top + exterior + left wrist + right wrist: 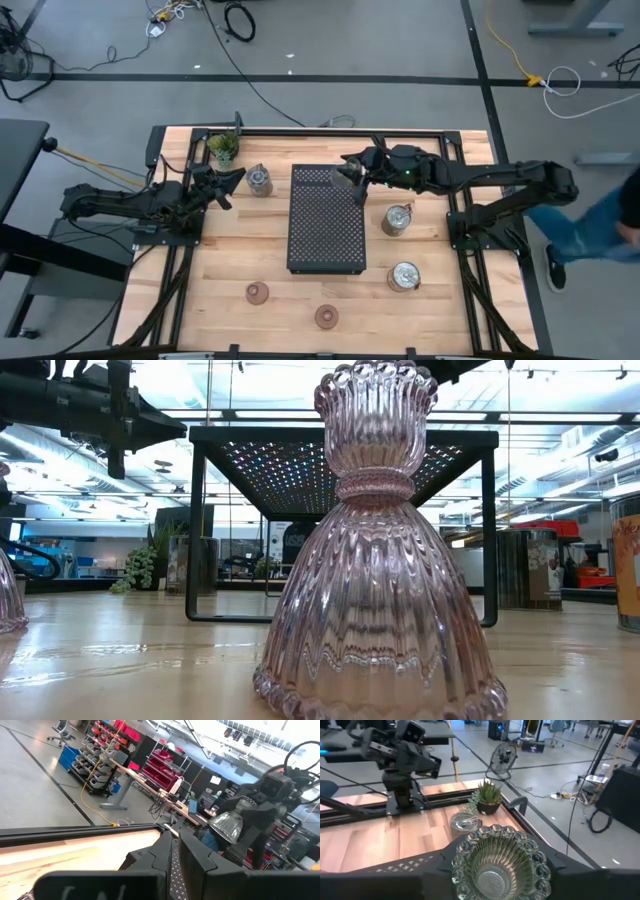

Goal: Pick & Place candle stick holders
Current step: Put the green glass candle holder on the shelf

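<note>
Wooden counter [230, 260] still carries two holders and three cans, right pincer [352, 172] gripping the pale green ribbed glass holder [495, 862] over the empty black perforated tray [327, 220], left pincer [232, 183] seemingly closed and empty.

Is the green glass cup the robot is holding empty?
Empty: the pale green ribbed glass holder in the right gripper shows a bare bottom.

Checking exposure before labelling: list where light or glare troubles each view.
Low view: bright ceiling lights behind the pink holder, sheen on the table. Left wrist view: strong glare in the room beyond the table. Right wrist view: the green holder in the right claw glints. High view: even light.
</note>
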